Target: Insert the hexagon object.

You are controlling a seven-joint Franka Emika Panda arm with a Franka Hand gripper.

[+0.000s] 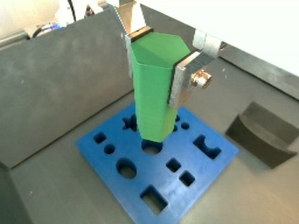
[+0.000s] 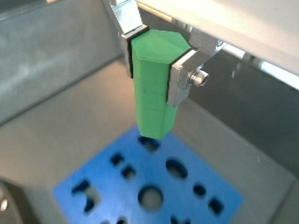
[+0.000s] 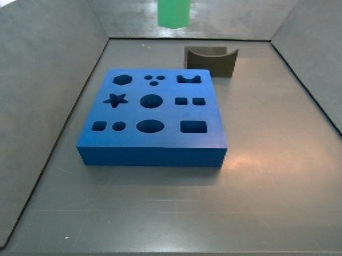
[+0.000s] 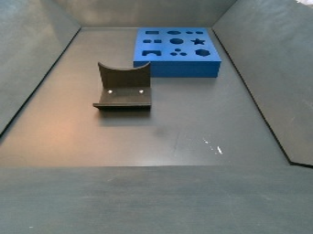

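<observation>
Clamped on the hexagon object [image 1: 156, 83], the claw [image 1: 162, 54] hangs above the blue block [image 1: 163, 162]; I see silver fingers [image 2: 183, 77] pressed against the green prism's sides in both wrist views. Its lower end is clear of the block's shaped holes, all unfilled. In a side view only the peg's bottom [image 3: 174, 12] shows, cut off by the frame. Farther off, the dark olive curved block [image 3: 210, 60] sits on the tabletop [image 4: 159, 146].
</observation>
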